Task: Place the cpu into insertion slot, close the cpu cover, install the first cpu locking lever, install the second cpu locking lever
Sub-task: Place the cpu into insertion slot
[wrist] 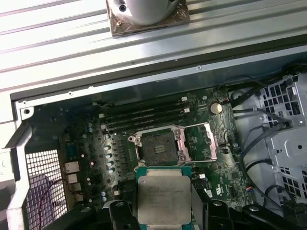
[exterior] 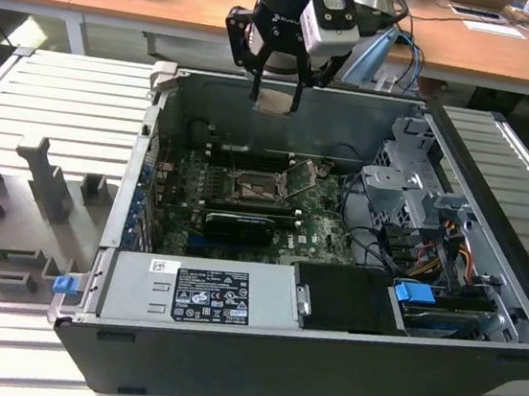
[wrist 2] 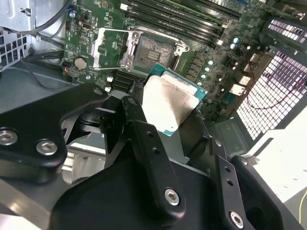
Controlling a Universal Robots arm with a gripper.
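Observation:
My gripper (exterior: 276, 95) hangs above the inside of the open computer case, shut on the cpu (exterior: 276, 101), a small silvery square chip held by its edges. In both wrist views the cpu (wrist 2: 168, 101) (wrist: 163, 195) sits between the black fingers (wrist 2: 140, 127), apart from and above the board. The insertion slot (exterior: 250, 189) (wrist 2: 154, 51) (wrist: 156, 146) lies open with its dark centre bare. Its cpu cover (exterior: 302, 177) (wrist 2: 110, 48) (wrist: 199, 142) is swung up beside it, and thin wire levers stand unlatched around it.
The green board (exterior: 314, 225) lies deep inside the case (exterior: 253, 371). A black card (exterior: 238, 226) and long memory slots (wrist: 144, 115) flank the socket. The power supply (exterior: 200, 292), drive cage (exterior: 405, 191) and cables stand nearby. Grey fixtures (exterior: 44, 181) are at the exterior view's left.

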